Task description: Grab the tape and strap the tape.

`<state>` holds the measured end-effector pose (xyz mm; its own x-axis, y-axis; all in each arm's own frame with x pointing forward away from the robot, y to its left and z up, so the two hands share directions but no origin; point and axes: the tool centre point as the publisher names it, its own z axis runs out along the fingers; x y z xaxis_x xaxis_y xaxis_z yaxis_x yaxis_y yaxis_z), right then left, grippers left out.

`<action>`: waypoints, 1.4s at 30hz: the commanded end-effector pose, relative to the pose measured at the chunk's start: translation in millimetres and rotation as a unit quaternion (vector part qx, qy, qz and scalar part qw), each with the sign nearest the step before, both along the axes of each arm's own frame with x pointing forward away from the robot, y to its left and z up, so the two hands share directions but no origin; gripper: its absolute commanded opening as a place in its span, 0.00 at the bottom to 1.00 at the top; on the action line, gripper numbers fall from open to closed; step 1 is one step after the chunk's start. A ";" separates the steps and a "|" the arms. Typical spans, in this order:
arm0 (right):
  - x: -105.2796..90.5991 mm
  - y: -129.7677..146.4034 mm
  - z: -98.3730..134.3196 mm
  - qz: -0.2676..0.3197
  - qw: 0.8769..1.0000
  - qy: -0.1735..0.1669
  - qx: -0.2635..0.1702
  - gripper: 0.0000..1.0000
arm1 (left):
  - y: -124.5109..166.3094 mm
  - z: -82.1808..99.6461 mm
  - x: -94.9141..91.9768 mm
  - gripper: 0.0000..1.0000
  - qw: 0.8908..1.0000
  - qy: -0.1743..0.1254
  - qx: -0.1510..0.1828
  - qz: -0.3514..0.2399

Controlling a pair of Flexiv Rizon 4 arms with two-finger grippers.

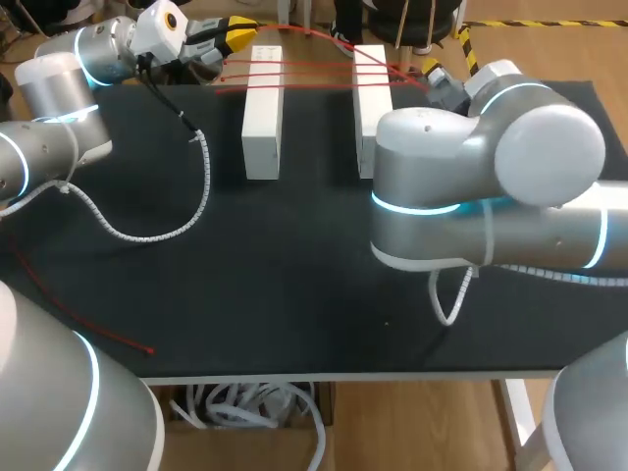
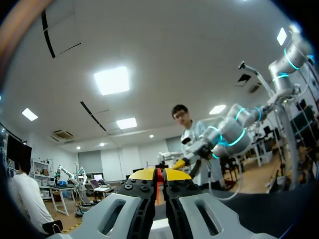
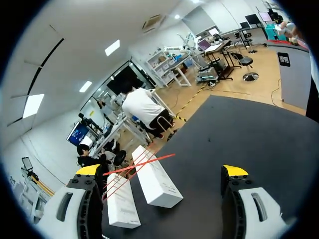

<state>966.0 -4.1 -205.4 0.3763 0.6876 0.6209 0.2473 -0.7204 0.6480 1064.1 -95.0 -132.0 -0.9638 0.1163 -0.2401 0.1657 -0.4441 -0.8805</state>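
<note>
Red tape (image 1: 314,71) lies in several strands over the two white blocks (image 1: 263,113) on the black table (image 1: 294,294). One strand runs from my left gripper (image 1: 238,32) at the far left side toward my right gripper (image 1: 432,71) beyond the other block. From this I judge that no strapping passes are made, and the end is not yet fixed.

From the left wrist, my left gripper (image 2: 159,174) is closed tight, with the tape (image 2: 159,188) pinched between its yellow tips.

From the right wrist, my right gripper (image 3: 161,170) stands wide open and holds nothing. The tape (image 3: 142,166) crosses the white blocks (image 3: 157,181) ahead of it. What remains, I think, is to strap the tape.
</note>
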 end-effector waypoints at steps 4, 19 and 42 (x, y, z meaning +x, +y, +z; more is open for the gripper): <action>-0.4 -4.1 2.6 0.012 1.000 0.011 0.008 1.00 | -0.8 2.0 -3.2 0.00 1.000 0.001 0.002 0.004; 9.5 7.6 -2.0 -0.042 0.983 0.076 0.163 1.00 | -0.8 2.0 -3.2 0.00 1.000 0.001 0.002 0.004; 13.4 29.3 -4.4 -0.113 0.920 0.005 0.376 1.00 | -0.8 2.0 -3.2 0.00 1.000 0.001 0.002 0.004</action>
<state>980.5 20.8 -204.4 0.5036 -0.0032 0.8639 0.0688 -0.9967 -0.0438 1064.1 -95.0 -132.0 -0.9638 0.1163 -0.2400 0.1657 -0.4441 -0.8805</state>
